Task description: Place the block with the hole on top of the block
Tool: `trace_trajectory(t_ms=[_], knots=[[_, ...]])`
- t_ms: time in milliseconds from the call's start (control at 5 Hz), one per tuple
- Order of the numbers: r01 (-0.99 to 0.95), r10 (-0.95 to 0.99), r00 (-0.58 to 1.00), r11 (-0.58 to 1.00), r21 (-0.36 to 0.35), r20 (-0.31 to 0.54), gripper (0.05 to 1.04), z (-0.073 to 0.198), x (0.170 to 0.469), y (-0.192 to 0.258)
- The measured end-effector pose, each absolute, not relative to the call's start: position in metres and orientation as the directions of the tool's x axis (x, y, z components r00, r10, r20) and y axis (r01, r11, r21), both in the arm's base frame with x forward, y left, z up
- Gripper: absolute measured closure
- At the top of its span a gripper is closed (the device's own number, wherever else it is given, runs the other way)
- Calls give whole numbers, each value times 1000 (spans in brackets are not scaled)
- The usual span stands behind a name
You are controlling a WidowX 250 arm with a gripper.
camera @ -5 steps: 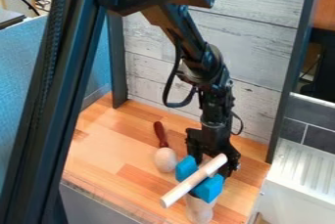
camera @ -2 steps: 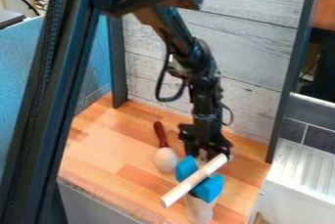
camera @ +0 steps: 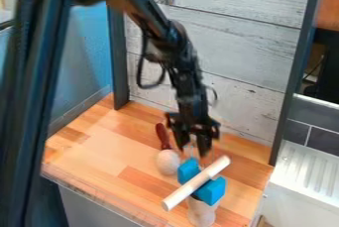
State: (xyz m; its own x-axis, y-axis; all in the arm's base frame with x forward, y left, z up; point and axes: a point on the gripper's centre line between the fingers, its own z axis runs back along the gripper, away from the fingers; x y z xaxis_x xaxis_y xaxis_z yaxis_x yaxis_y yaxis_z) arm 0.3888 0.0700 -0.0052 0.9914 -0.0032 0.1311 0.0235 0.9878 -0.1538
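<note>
Nearest, pale wooden piece [camera: 201, 213], upright on tabletop [camera: 99, 156]; blue block [camera: 212, 191] sits atop it, pale rod [camera: 179, 194] slanting across the blue; round-headed wooden item [camera: 167, 162] beside them, dark red handle pointing away; claw [camera: 191, 152] hangs just beyond the blue block, fingers spread, pointing down; farthest, whitish plank wall [camera: 232, 52].

A pale wooden tabletop [camera: 99, 146] spreads from the centre toward eight o'clock. Weathered whitish wall planks [camera: 238, 47] rise at one o'clock between dark posts [camera: 298, 80]. A blue partition [camera: 86, 47] stands at ten; dark grey tiles [camera: 321, 142] and a white ribbed surface [camera: 308, 171] sit around four.
</note>
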Motion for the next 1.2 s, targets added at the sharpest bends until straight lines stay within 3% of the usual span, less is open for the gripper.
trace_trajectory(t_ms=[200, 400, 600, 1200], knots=[[5, 24, 989, 980, -201, 146, 498, 10, 387, 79], [7, 25, 988, 979, -204, 154, 498, 13, 389, 82], [-3, 31, 983, 987, -158, 179, 498, 18, 399, 87], [-25, 42, 989, 992, -125, 139, 498, -6, 420, 80]])
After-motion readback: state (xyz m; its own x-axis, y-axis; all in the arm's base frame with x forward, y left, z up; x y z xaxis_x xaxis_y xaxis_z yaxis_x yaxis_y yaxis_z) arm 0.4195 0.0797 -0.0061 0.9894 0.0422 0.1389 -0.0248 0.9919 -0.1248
